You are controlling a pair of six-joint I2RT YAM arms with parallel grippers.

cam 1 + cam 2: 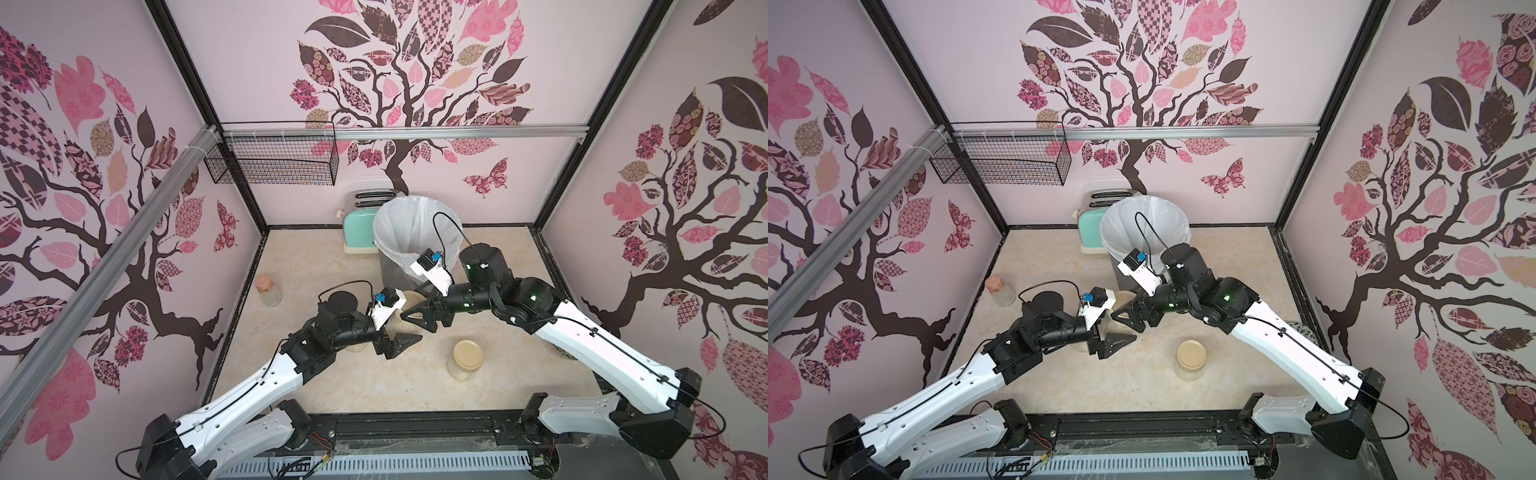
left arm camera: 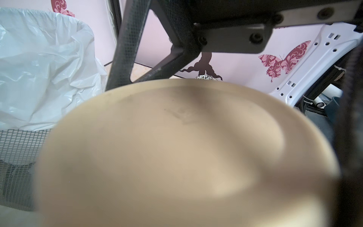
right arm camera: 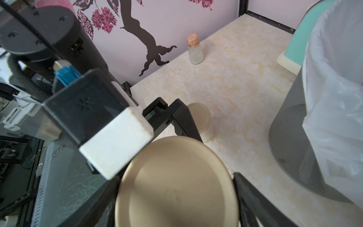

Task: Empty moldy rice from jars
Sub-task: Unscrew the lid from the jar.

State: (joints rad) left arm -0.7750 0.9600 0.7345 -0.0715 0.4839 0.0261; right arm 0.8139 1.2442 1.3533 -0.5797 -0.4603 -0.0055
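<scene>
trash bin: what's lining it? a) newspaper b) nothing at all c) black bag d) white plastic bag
d: a crinkled white plastic bag fills the trash bin and folds over its rim.

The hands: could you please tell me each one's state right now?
Left hand: closed on the jar.
Right hand: closed on that jar's lid.
</scene>
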